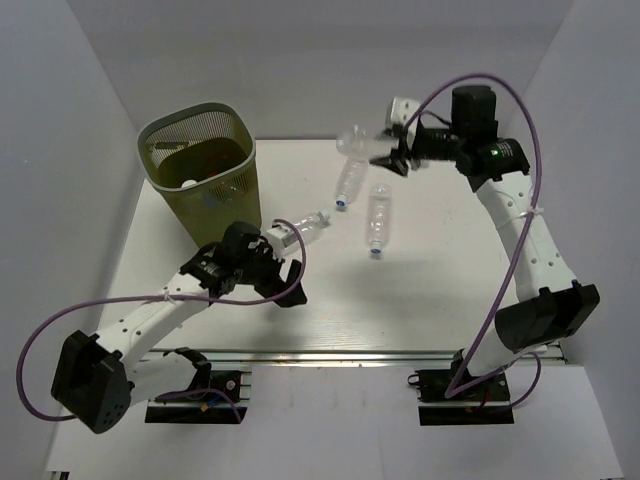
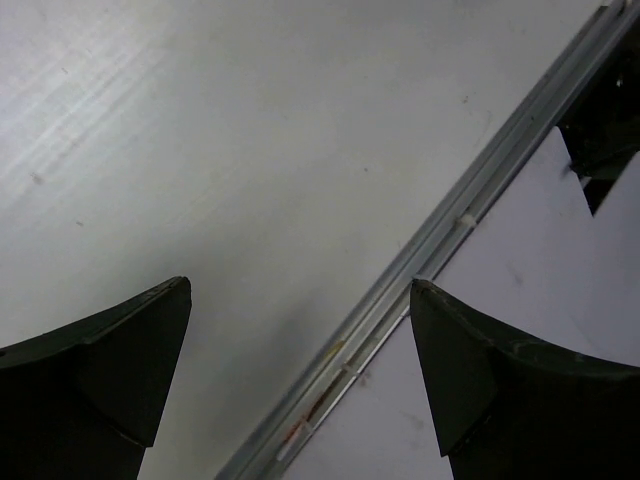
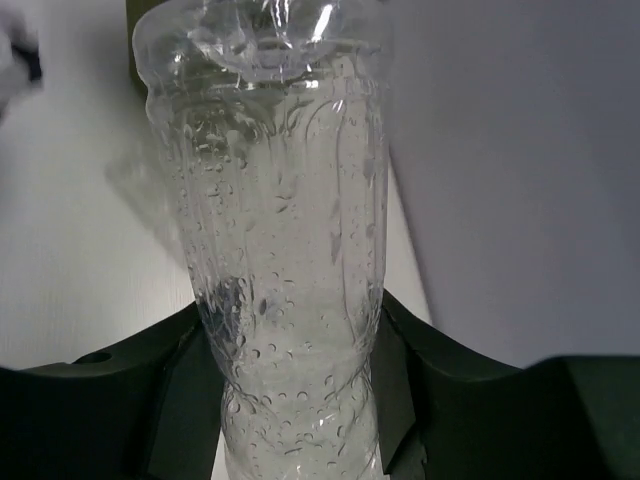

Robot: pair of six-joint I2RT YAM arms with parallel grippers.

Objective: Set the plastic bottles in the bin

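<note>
The right fingers [image 1: 387, 158] are clamping a bottle [image 1: 354, 143] aloft, its length pointing leftward at the bin [image 1: 220, 195] — the left fingers [image 1: 282, 278] are gaping wide, empty.

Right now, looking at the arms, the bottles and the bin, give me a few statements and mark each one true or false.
1. The right tool is shut on a clear bottle. True.
2. The left tool grips a bottle. False: it is open and empty.
3. The bin lies tipped on its side. False: it stands upright on the table.
4. A second bottle lies loose on the table, with no tool on it. True.
</note>
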